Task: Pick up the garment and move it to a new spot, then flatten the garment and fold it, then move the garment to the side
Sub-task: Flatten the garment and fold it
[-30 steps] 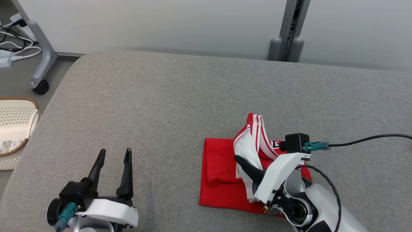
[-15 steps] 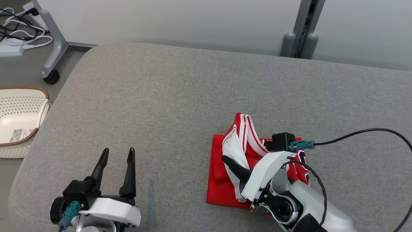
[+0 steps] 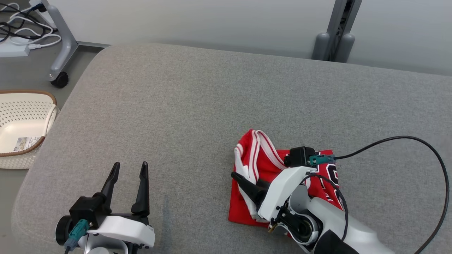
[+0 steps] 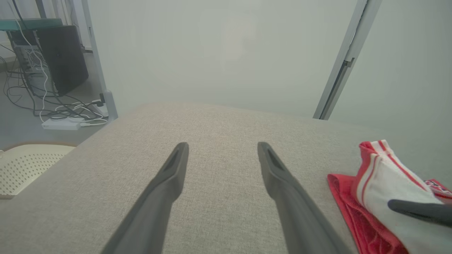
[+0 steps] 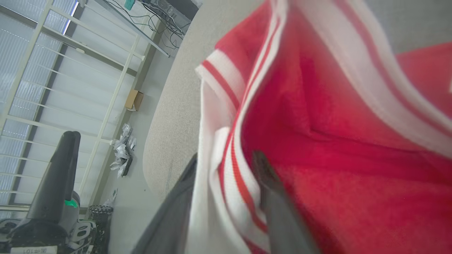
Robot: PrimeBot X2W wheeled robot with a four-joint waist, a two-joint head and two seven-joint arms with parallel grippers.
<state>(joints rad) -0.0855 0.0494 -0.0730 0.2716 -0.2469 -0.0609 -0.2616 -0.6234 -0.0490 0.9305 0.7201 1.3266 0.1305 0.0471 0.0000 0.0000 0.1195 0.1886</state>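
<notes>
The garment (image 3: 261, 158) is a red jersey with white striped trim, lying bunched on the grey padded table (image 3: 212, 98) at the right. My right gripper (image 3: 243, 178) sits low on its left part, fingers parted, with the white trim (image 5: 219, 183) draped between them. One dark finger (image 3: 247, 185) shows; cloth covers the other. In the left wrist view the garment (image 4: 381, 183) lies at the right edge with the right gripper's finger (image 4: 420, 210) on it. My left gripper (image 3: 129, 165) stands open and empty over bare table at the lower left, its fingers (image 4: 169, 183) spread wide.
A cream perforated basket (image 3: 21, 130) sits on the floor past the table's left edge. A black cable (image 3: 406, 141) loops over the table at the right. Behind stand a cart leg with a caster (image 3: 60, 79), floor cables and a grey post (image 3: 335, 35).
The camera has shifted. My right gripper has carried the lifted trim left and down onto the garment, and its fingers have parted. The left arm has not moved.
</notes>
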